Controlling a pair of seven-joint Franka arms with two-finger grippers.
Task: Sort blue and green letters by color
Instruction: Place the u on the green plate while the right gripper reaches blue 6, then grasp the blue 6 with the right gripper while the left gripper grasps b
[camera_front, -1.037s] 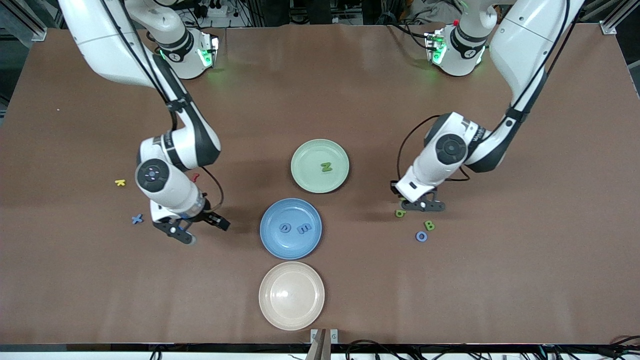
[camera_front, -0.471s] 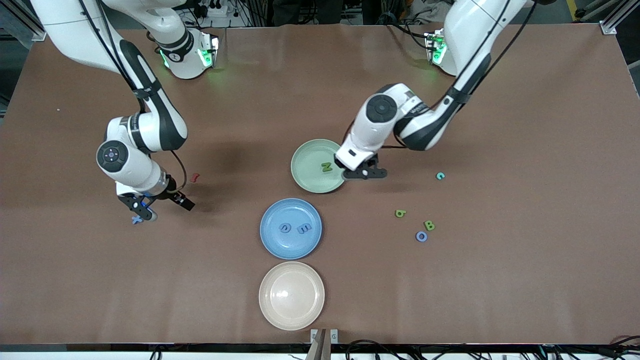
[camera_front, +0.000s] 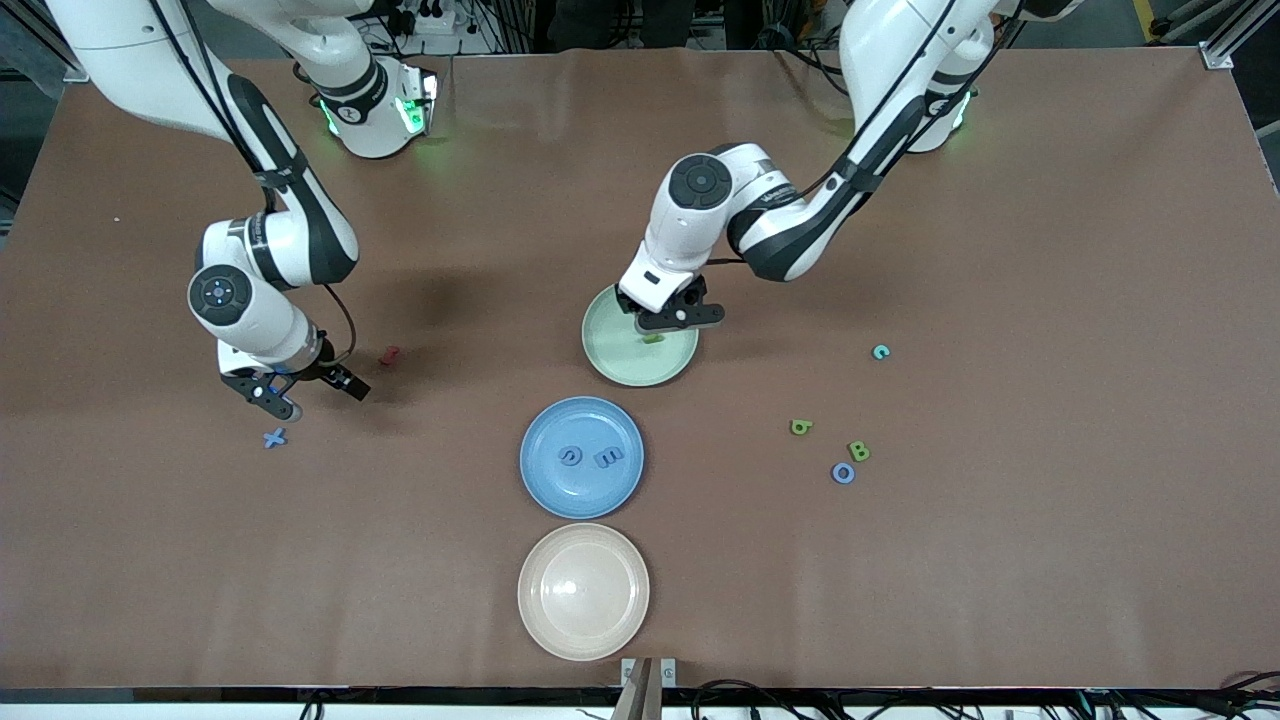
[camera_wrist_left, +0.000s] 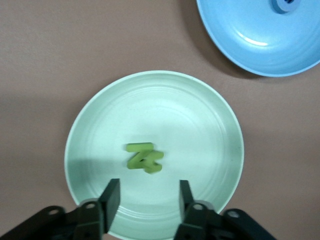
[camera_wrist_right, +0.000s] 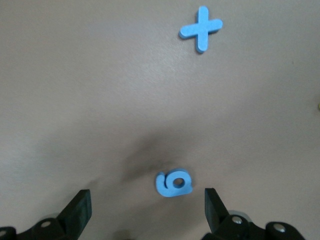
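1. The left end effector hangs over the green plate, fingers spread and empty; the green N lies in the plate just past its fingertips.
2. The right end effector hovers above the surface, fingers wide apart, with a blue letter a lying between them.
3. A blue X rests at about 7 o'clock from that end effector.
4. The blue plate holds two blue letters.

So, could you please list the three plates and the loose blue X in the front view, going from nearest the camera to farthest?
Beige plate → blue plate → blue X → green plate, which has the left gripper over it.
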